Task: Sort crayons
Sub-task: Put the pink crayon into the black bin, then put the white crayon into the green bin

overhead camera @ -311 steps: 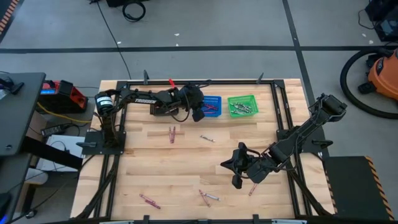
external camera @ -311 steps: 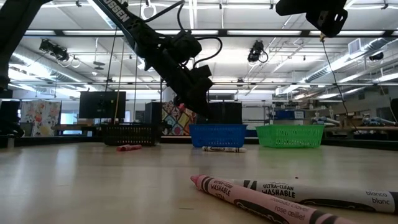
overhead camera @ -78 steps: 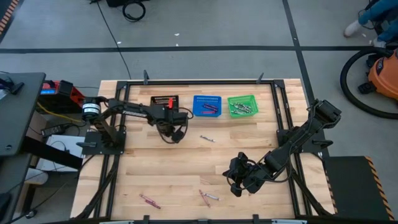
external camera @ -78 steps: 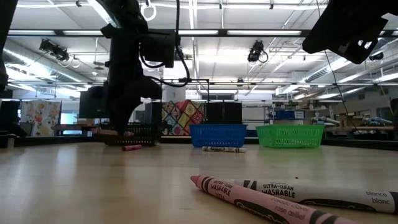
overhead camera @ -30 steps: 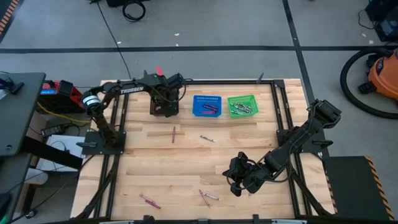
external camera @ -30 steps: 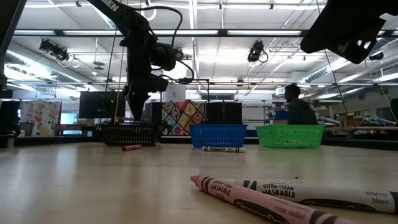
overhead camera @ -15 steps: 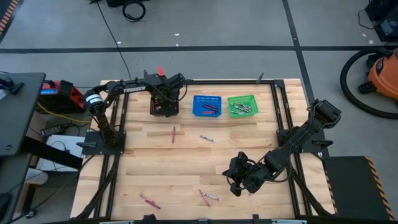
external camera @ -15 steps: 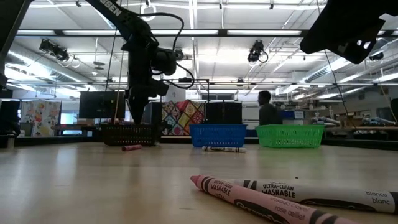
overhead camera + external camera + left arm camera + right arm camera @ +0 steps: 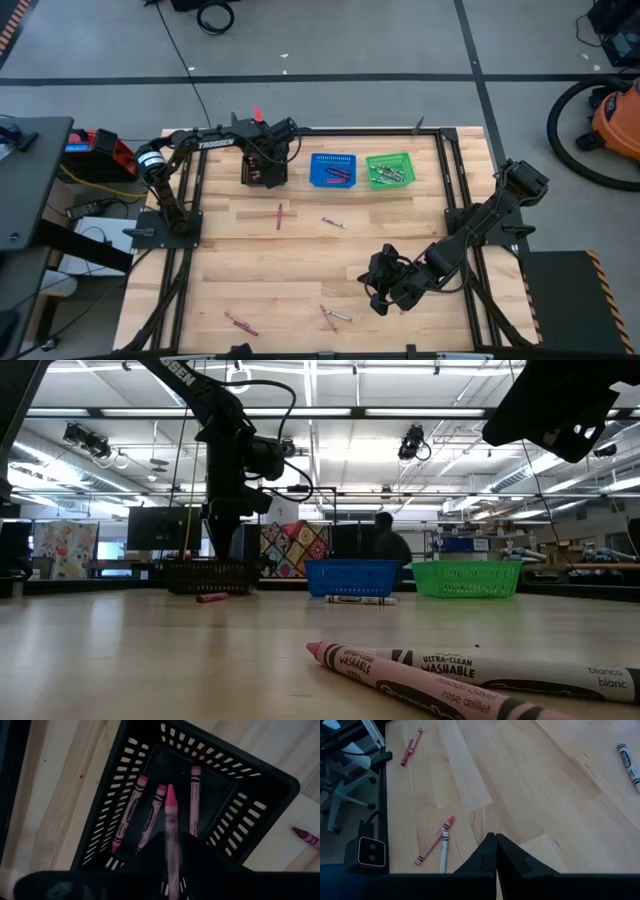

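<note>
My left gripper hangs over the black mesh basket at the table's far left. It is shut on a pink crayon. Three pink crayons lie on the basket's floor. My right gripper is shut and empty above the table's near right part. Loose crayons lie flat on the table: a magenta one, a pale one, a pink one, and a pink and white pair. The pair also shows in the right wrist view. My left gripper pinches the pink crayon between its two fingers by its rear part. The crayon runs along the fingers, and its pointed tip sticks out ahead of them. The fingers point down from above. The crayon is clear of the basket's floor.
A blue basket and a green basket, both holding crayons, stand to the right of the black one along the far edge. A black frame borders the table. A person walks in the room behind.
My left gripper has moved over the black basket with the pink crayon. The person in the room behind has walked toward the left.
</note>
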You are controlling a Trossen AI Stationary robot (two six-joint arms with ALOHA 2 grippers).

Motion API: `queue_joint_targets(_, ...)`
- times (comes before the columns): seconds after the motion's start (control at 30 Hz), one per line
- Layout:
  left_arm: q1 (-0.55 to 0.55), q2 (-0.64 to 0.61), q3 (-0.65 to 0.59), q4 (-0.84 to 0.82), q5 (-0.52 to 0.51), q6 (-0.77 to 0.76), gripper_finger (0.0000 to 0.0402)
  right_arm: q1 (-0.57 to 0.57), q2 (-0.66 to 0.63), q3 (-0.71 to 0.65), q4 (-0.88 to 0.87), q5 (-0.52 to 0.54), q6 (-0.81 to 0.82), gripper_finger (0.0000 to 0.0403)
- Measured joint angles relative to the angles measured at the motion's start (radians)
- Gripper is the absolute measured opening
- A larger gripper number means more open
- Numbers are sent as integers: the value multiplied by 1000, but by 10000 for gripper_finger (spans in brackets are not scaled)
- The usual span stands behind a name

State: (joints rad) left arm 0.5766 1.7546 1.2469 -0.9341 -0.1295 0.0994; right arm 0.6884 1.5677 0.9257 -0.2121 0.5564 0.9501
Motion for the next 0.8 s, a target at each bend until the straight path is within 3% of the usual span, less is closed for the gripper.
queue_joint_targets(0.2, 0, 0, 0, 0, 0, -9, 113, 0, 0, 0, 0, 0, -2, 10)
queue_joint_targets(0.43, -40, -33, 0, -76, 1, -33, 121, -9, 0, 0, 2, -8, -3, 10)
queue_joint_targets(0.8, -244, -249, 2, -115, 2, -190, 121, -38, 0, 0, 155, -54, -95, 7)
